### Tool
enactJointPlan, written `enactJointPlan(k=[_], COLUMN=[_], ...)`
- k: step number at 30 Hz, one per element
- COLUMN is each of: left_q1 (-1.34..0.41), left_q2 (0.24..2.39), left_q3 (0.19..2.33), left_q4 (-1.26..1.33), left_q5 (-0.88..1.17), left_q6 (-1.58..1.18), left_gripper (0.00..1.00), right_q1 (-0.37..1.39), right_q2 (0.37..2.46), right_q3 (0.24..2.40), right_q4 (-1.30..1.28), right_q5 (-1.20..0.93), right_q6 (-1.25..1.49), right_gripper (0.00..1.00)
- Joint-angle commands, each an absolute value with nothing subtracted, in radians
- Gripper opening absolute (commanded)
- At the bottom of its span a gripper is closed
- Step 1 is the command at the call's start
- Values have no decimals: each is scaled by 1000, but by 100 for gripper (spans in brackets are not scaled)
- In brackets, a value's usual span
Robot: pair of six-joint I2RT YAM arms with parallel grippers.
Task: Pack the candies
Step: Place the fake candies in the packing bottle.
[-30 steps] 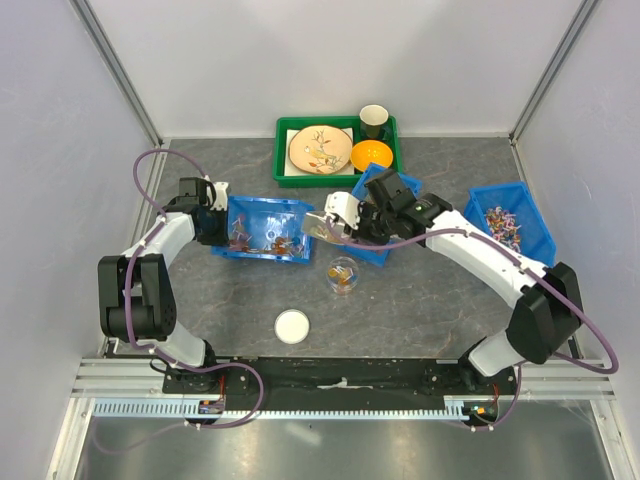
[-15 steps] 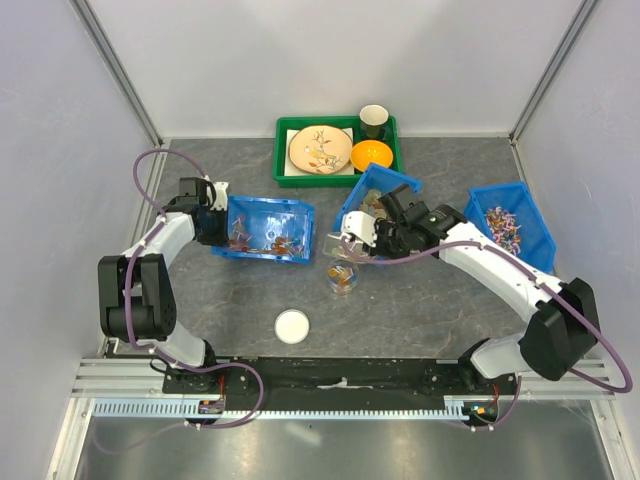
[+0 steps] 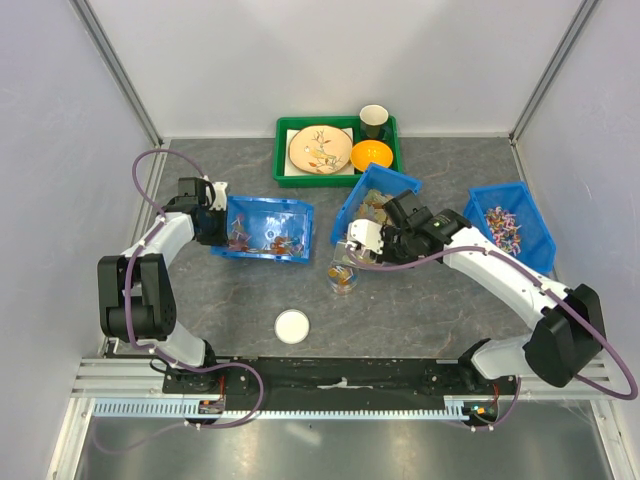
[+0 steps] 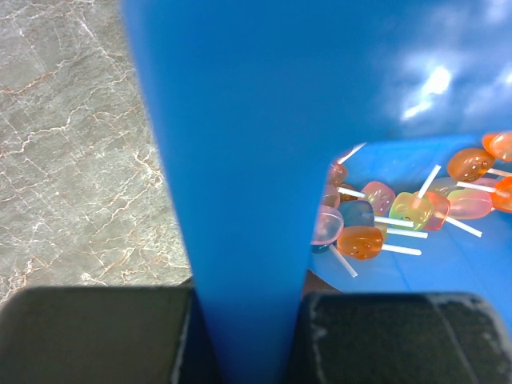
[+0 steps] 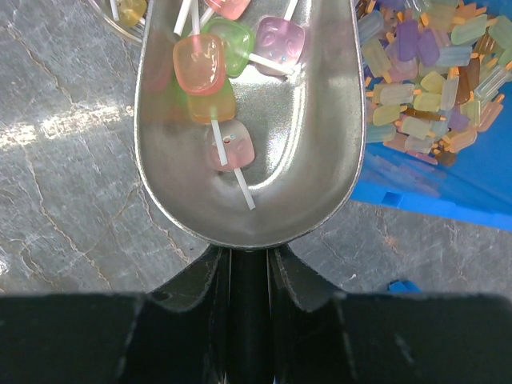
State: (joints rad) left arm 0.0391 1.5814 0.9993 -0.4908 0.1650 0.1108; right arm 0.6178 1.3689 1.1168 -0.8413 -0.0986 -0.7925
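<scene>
The grey marbled table (image 3: 420, 310) carries everything. At its far edge sits a green tray (image 3: 284, 160) holding a patterned plate (image 3: 320, 149), an orange bowl (image 3: 372, 155) and a dark cup (image 3: 374, 120). Three blue bins stand nearer: the left bin (image 3: 268, 212), a tilted middle bin (image 3: 372, 192) and the right bin (image 3: 530, 215) by the right edge, filled with tiny pale sweets.

The left arm reaches to the left bin's left wall, and the left gripper (image 4: 244, 320) is clamped on that wall, a finger on either side, as the left wrist view shows. That wall fills most of the view and hides much of the bin's inside; past it, the candies (image 4: 384, 220) lie on the bin floor, orange, pink, yellow-green and blue, on white sticks.

The right arm stretches across the middle, in front of the middle bin and covering part of it. The right gripper (image 5: 248, 272) is closed on the handle of a metal scoop (image 5: 312, 160), whose mouth tips toward a clear jar (image 3: 342, 277) standing on the table between the bins. More candies lie in the scoop and in the jar. Pastel popsicle-shaped candies (image 5: 432, 72) fill the middle bin, just right of the scoop.

A white lid (image 3: 292, 326) lies near and left of the jar, well apart from it.
</scene>
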Motion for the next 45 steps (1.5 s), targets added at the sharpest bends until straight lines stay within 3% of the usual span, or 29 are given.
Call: enactJointPlan(k=[1,45], left_q1=[46,52], left_q2=[1601,1618], left_q3=[1006,1006], left_q4=[-436,-434], left_q5=[178,166], left_q6=[118,121], left_gripper=[2,2], right_q1=[618,842], right_q2=[1327,1267], right_q3=[1115,1048], right_q4=[-836,-833], right_q5=[-81,337], right_q6=[-810,-838], right_gripper=[0,0])
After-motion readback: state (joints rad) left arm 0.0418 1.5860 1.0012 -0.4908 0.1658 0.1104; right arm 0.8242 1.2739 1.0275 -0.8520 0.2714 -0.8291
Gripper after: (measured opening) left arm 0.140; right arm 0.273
